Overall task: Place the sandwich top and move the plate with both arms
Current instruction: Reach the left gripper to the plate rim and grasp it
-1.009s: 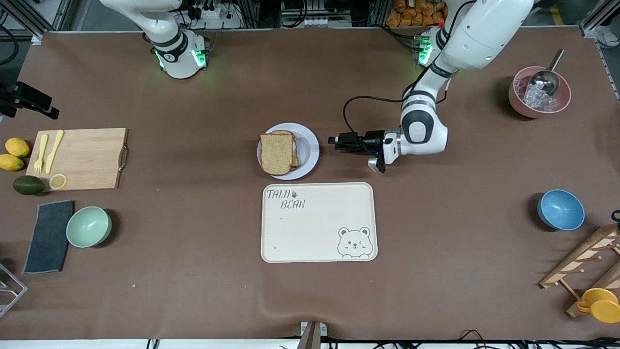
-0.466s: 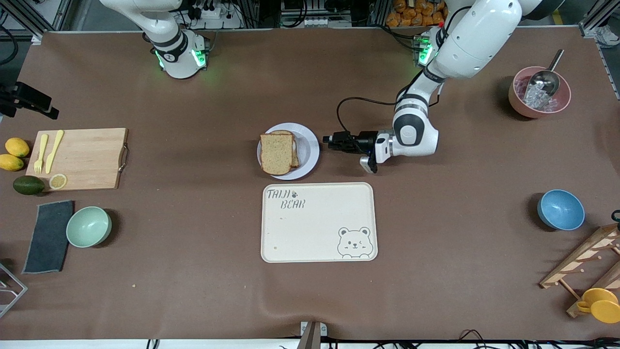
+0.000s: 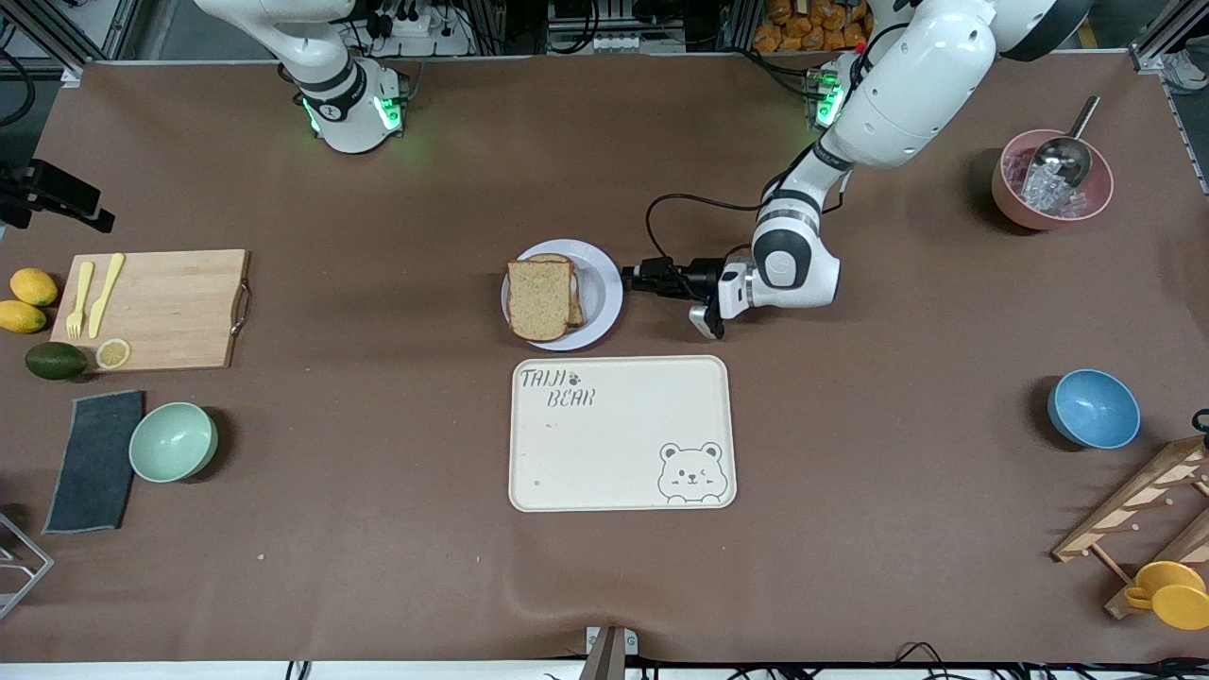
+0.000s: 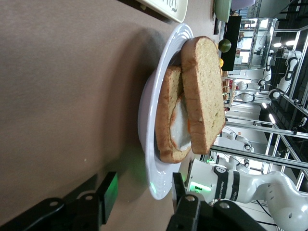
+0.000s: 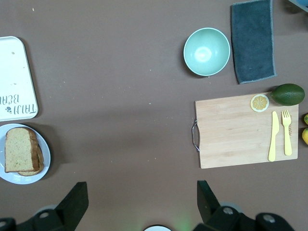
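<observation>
The sandwich top (image 3: pixel 538 300) (image 4: pixel 204 91) (image 5: pixel 18 150), a speckled tan slice, lies on a lower slice with egg (image 4: pixel 169 115) on the pale plate (image 3: pixel 604 293) (image 4: pixel 148 125) (image 5: pixel 24 179) at the table's middle. My left gripper (image 3: pixel 631 277) (image 4: pixel 143 192) is low at the plate's edge toward the left arm's end. It is open, and the plate's rim sits between its fingers (image 4: pixel 108 195) with a gap on each side. My right gripper (image 5: pixel 141 201) hangs open and empty high over the table, at the front view's left edge.
A cream bear tray (image 3: pixel 623 434) lies just nearer the front camera than the plate. A cutting board (image 3: pixel 151 307), mint bowl (image 3: pixel 173 441) and dark cloth (image 3: pixel 94 460) sit toward the right arm's end. A blue bowl (image 3: pixel 1093 408) and pink bowl (image 3: pixel 1051 179) sit toward the left arm's end.
My left gripper has slid toward the plate until its rim lies between the fingers, and its jaws have narrowed. The right arm has not moved.
</observation>
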Controlling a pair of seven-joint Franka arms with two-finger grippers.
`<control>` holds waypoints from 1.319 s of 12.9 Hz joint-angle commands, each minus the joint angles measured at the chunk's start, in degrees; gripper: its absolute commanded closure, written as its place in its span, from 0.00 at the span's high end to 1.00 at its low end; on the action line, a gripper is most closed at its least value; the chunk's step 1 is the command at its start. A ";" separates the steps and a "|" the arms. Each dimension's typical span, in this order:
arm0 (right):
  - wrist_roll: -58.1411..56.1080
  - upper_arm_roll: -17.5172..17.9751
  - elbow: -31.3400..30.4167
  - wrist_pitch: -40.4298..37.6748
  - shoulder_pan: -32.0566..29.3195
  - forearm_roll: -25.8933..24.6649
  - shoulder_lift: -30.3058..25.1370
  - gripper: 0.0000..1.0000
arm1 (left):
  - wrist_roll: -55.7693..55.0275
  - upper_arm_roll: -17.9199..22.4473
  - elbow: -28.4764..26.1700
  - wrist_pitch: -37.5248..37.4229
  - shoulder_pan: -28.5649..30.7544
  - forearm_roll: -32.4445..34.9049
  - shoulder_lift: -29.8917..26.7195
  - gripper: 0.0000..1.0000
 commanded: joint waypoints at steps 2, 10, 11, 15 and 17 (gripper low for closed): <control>1.17 0.07 0.10 0.19 0.68 -0.18 -0.46 1.00 | 1.41 0.20 3.11 2.99 -3.54 -4.40 2.80 0.46; 1.17 0.16 0.27 0.10 1.12 -0.18 -0.46 1.00 | 5.62 0.12 3.73 3.09 -3.72 -4.58 4.81 0.00; 1.17 0.16 0.27 0.10 1.12 -0.18 -0.46 1.00 | 8.15 0.12 4.08 3.09 -3.37 -4.67 5.69 0.00; 1.17 0.16 0.27 -0.08 1.12 -0.18 -0.46 1.00 | 11.25 0.03 4.00 3.00 -2.93 -5.54 5.88 0.00; 1.17 0.16 0.27 -0.08 1.12 -0.18 -0.46 1.00 | 11.43 -0.06 3.91 2.65 -2.93 -6.77 5.18 0.00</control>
